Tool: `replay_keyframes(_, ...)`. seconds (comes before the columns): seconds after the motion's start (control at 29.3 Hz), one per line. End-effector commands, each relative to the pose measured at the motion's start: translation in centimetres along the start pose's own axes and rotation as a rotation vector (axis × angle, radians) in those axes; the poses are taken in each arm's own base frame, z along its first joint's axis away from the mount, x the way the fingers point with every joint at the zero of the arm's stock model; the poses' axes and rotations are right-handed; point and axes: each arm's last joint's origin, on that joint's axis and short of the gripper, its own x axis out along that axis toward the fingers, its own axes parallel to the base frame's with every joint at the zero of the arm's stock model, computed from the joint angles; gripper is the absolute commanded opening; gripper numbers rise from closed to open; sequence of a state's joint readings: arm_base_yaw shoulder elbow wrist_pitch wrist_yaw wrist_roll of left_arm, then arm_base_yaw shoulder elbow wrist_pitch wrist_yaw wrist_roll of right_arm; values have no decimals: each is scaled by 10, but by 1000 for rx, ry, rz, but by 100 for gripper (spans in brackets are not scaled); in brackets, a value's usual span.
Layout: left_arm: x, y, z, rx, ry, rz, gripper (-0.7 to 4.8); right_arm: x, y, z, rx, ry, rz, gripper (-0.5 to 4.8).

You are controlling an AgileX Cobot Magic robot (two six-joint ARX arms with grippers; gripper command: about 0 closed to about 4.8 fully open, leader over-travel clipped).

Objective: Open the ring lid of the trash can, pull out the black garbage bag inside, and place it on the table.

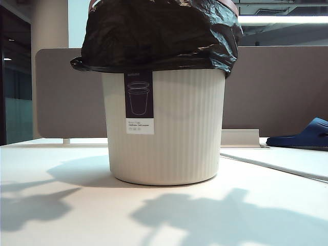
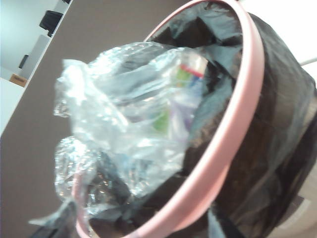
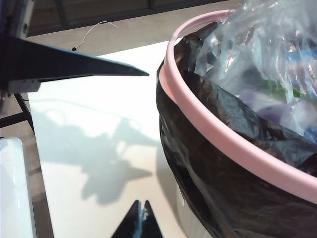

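My right claw (image 3: 140,214) is pinched closed above the smooth white bench (image 3: 99,124) right beside the ribbed cream-white plastic trash can (image 1: 174,128), whose thin pink plastic ring lid (image 3: 208,119) clamps the glossy black garbage bag (image 3: 208,168), while my left claw's open at the ring lid.

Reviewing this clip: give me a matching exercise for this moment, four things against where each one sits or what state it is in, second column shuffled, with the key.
Things:
1. ring lid
2. black garbage bag
3. dark blue slipper
4. right end effector

States:
A. lying on the table at the far right of the exterior view
B. shut, beside the trash can, holding nothing
C. seated on the can's rim, over the bag
D. draped over the rim and down the outside of the can

Pairs: 1-C, 2-D, 3-A, 4-B
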State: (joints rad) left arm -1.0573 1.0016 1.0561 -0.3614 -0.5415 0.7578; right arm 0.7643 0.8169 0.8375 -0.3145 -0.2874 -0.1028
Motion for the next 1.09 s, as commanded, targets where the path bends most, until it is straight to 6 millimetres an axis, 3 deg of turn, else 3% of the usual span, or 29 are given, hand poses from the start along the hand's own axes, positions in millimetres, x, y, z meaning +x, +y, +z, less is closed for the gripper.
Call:
replay_keyframes(0.03, 0, -1, -1, 1, 7, -17, 344, -1, 0, 3, -7, -16, -3, -4)
replay_keyframes(0.41, 1, -6, -2, 69, -10, -92, 344, -2, 0, 3, -6, -14, -2, -4)
replay_keyframes(0.82, 19, -12, -2, 150, 36, -88, 344, -2, 1, 3, 1, -12, 3, -4)
replay_keyframes(1.09, 20, -8, 2, 156, 19, -29, 344, -2, 1, 2, 3, -6, 4, -4)
